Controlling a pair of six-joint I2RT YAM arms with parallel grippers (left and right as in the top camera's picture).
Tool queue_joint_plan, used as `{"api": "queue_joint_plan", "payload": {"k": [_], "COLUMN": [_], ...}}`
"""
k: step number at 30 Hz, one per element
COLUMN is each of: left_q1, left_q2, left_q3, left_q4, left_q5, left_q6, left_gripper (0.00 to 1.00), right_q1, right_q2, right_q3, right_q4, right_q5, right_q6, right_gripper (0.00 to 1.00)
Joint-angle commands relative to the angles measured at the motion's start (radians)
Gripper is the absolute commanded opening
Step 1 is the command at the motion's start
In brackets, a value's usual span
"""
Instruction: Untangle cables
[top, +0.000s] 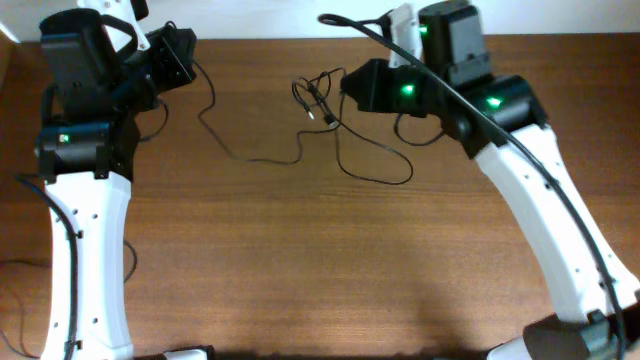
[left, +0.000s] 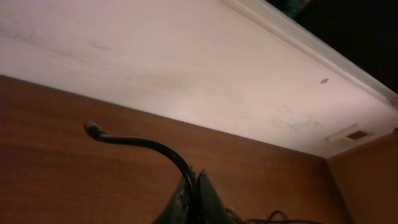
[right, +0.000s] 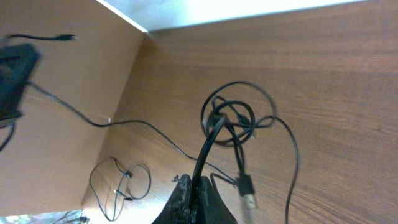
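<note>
So here's where we're at with the cables (top: 250, 158) — they're strung across the far half of the table (top: 300, 270), between our two arms. Our left gripper (left: 194, 182) is pinched tight on one strand: in the left wrist view the fingers are pressed together and the cord curls up and away to the left, its short end sticking out past them, with the brown wood behind. From above, that same strand drops from the left gripper to the wood, snakes toward the middle and runs up into the knotted bundle (right: 229, 119). Our right gripper (right: 194, 185) is clamped as well, with a strand squeezed between its fingers that leads straight to the bundle, so the knot sits just ahead of its fingertips. We can't tell whether the bundle is lifted or resting on the wood. A small plug (right: 247, 193) shows just to the right of those fingers, on a cord coming down out of the knot — and a long loose loop (top: 378, 180) lies flat on the table, on the near side of the right gripper
</note>
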Motion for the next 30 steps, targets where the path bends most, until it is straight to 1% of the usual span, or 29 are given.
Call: {"api": "queue_joint_plan", "payload": {"k": [1,2,4,5,6,7,8,9,10,13,14,15,16,17,18,19,20,21,22,23,24,25,26,27,28,29,30], "left_q1": [0.004,0.004,0.004,0.004,0.005,0.005,0.005,0.004,0.004,0.005,0.004,0.002,-0.006,-0.02,-0.033,-0.043,-0.044,-0.032,-0.026,-0.019,-0.017,-0.018,-0.02,-0.025,-0.041,-0.063,-0.087], "left_q2": [0.009,0.009,0.009,0.009,0.009,0.009,0.011,0.018,0.027,0.054,0.055,0.055,0.055,0.062,0.081,0.108,0.145,0.188,0.194,0.195,0.195,0.195,0.198,0.208,0.236,0.258,0.275], "left_q3": [0.001,0.001,0.001,0.001,0.001,0.001,0.001,0.001,0.001,0.001,0.001,0.001,-0.002,-0.003,-0.003,-0.003,-0.003,-0.003,-0.003,-0.003,-0.003,-0.003,-0.003,-0.003,-0.003,-0.003,-0.003], "left_q4": [0.001,-0.006,-0.042,-0.048,-0.05,-0.05,-0.049,-0.05,-0.053,-0.067,-0.071,-0.076,-0.075,-0.075,-0.075,-0.074,-0.075,-0.064,-0.058,-0.038,-0.024,-0.024,-0.031,-0.041,-0.053,-0.069,-0.08], "left_q5": [0.039,0.039,0.039,0.039,0.039,0.039,0.039,0.039,0.039,0.039,0.039,0.041,0.074,0.121,0.159,0.206,0.232,0.231,0.23,0.23,0.23,0.23,0.23,0.23,0.231,0.239,0.25], "left_q6": [0.021,0.042,0.066,0.083,0.105,0.111,0.111,0.111,0.111,0.111,0.111,0.117,0.16,0.206,0.224,0.224,0.223,0.222,0.223,0.223,0.222,0.223,0.223,0.223,0.223,0.23,0.27], "left_gripper": [0.0,0.0,0.0,0.0,0.0,0.0,0.0,0.0,0.0,0.0,0.0,0.0,0.02,0.05,0.08,0.08,0.07,0.0,0.0,0.0,0.0,0.0,0.0,0.0,0.0,0.0,0.0], "right_q1": [0.057,0.071,0.076,0.077,0.082,0.095,0.103,0.103,0.101,0.101,0.101,0.101,0.101,0.103,0.121,0.136,0.163,0.189,0.201,0.217,0.224,0.224,0.212,0.18,0.115,0.072,0.021], "right_q2": [0.061,0.071,0.06,0.06,0.06,0.071,0.112,0.134,0.135,0.122,0.122,0.137,0.172,0.214,0.277,0.307,0.373,0.462,0.501,0.545,0.566,0.57,0.566,0.559,0.552,0.552,0.552], "right_q3": [0.006,0.018,0.188,0.323,0.383,0.375,0.37,0.37,0.379,0.737,0.809,0.777,0.73,0.682,0.64,0.627,0.615,0.615,0.615,0.615,0.615,0.615,0.618,0.627,0.629,0.629,0.629], "right_q4": [-0.106,-0.115,-0.198,-0.286,-0.346,-0.401,-0.504,-0.543,-0.544,-0.627,-0.644,-0.665,-0.672,-0.651,-0.602,-0.586,-0.575,-0.592,-0.6,-0.6,-0.595,-0.587,-0.581,-0.582,-0.59,-0.607,-0.627], "right_q5": [0.252,0.205,0.122,0.121,0.199,0.325,0.381,0.356,0.316,0.295,0.302,0.302,0.296,0.256,0.201,0.2,0.208,0.207,0.207,0.189,0.174,0.175,0.175,0.174,0.155,0.156,0.156], "right_q6": [0.015,0.015,0.011,-0.019,-0.048,-0.071,-0.079,-0.079,-0.083,-0.083,-0.082,-0.082,-0.07,-0.042,-0.031,-0.01,0.018,0.051,0.062,0.06,0.053,0.031,0.031,0.031,0.031,0.031,0.031], "right_gripper": [0.04,0.04,0.04,0.04,0.04,0.04,0.04,0.04,0.04,0.04,0.04,0.04,0.04,0.04,0.04,0.04,0.04,0.04,0.04,0.07,0.33,0.7,0.84,0.93,0.99,0.99,0.99]}}
